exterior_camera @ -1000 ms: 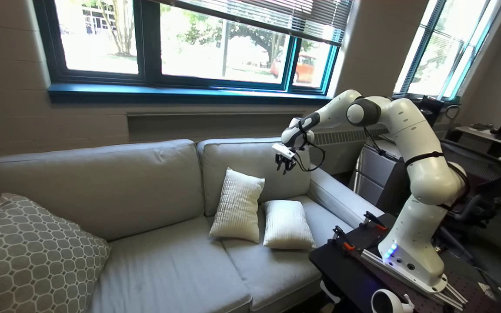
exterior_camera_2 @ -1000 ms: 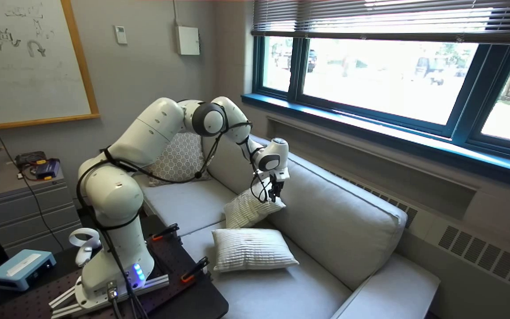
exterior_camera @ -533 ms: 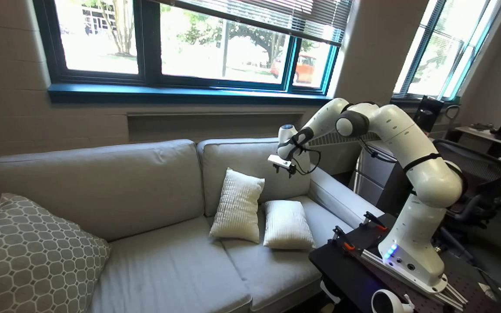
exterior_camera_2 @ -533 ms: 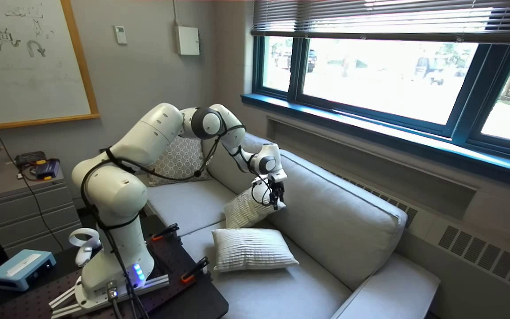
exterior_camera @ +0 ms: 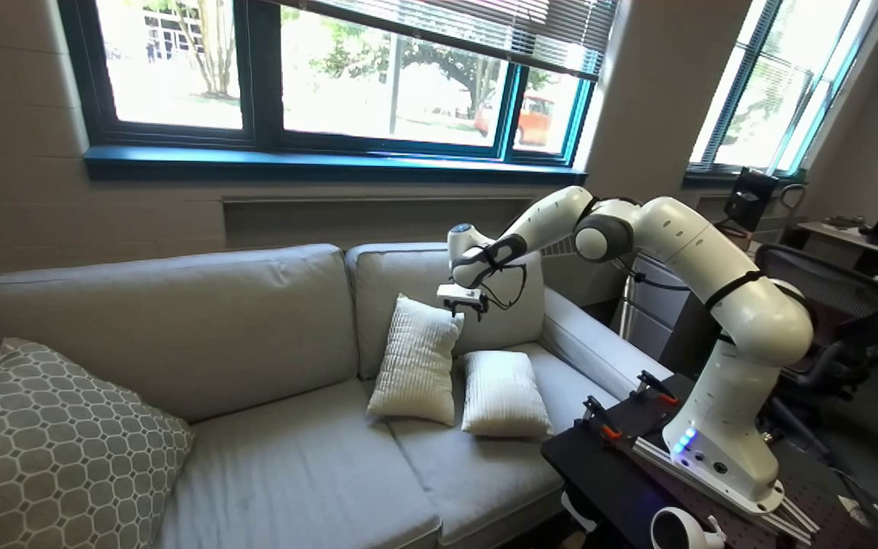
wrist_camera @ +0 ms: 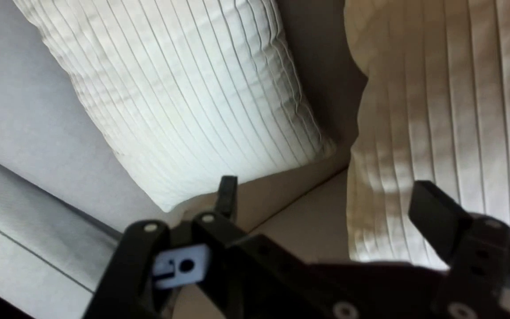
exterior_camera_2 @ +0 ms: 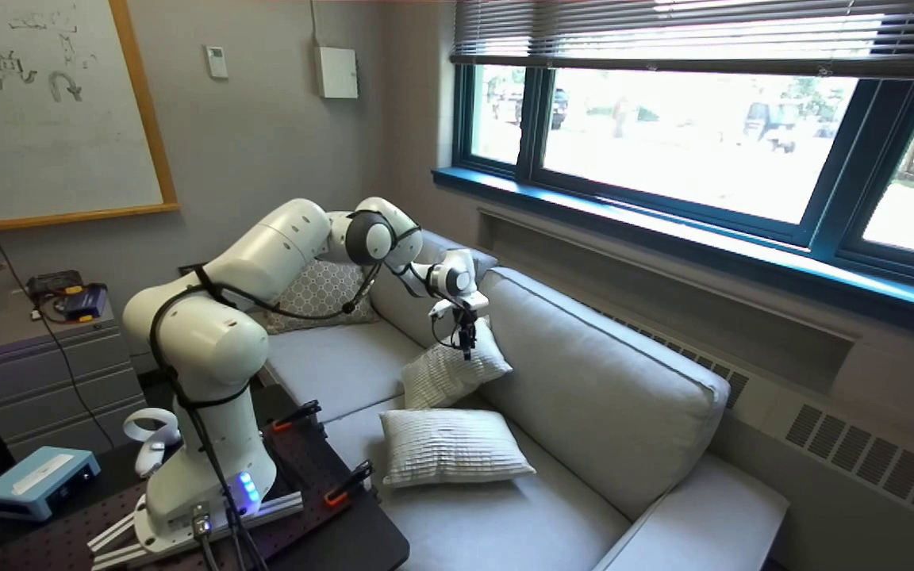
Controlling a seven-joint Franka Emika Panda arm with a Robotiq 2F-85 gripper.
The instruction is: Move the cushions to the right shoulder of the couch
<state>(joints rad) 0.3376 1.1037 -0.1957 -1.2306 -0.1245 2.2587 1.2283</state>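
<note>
Along the wall [exterior_camera: 12, 229] stretches a light grey couch [exterior_camera: 294, 465], seen in both exterior views; a white robot arm [exterior_camera: 759, 313] reaches over it from a black bench [exterior_camera: 595, 460]; the couch's low padded armrest [exterior_camera: 595, 339] closes off one end, while a large lattice-patterned pillow [exterior_camera: 65, 450] sits toward the opposite end; on the seat [exterior_camera: 477, 473], nearer the armrest, a cream-white tilted cushion [exterior_camera: 414, 362] is propped up close to the backrest [exterior_camera: 408, 273]; a flat cushion [exterior_camera: 505, 395] of the same pleated cloth lies just beside it, between it and the armrest; the end effector [wrist_camera: 326, 190] hangs near the tilted cushion's upper corner, its fingers [wrist_camera: 436, 215] spread wide apart; in the wrist view one finger shows in front of the tilted cushion and the other in line with an edge of the flat cushion, though whether either touches cloth I cannot tell; at the bench's edge sit two small clamps [exterior_camera: 600, 418], black with orange.
</note>
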